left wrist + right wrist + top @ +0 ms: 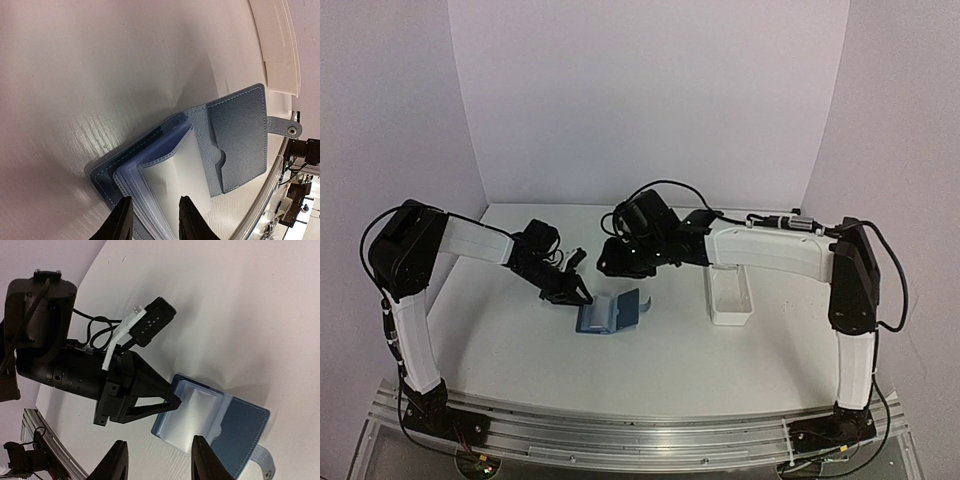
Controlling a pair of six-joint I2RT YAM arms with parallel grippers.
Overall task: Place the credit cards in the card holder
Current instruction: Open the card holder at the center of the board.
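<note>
Card holder (612, 313) lies open on the table (520, 350) with the left gripper (172, 401) part open at its sleeve edge and the right gripper (160, 442) hovering half open and empty, so we'd pin it flat while a card slides in, and we count one holder, one pale card (182, 170) seemingly pocketed, no dark one, one tray (728, 300)

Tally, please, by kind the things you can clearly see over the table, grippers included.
1 greyish-blue stitched folding card holder
1 long white rectangular plastic tray
2 black two-finger grippers: left gripper, right gripper
Total: 4
</note>
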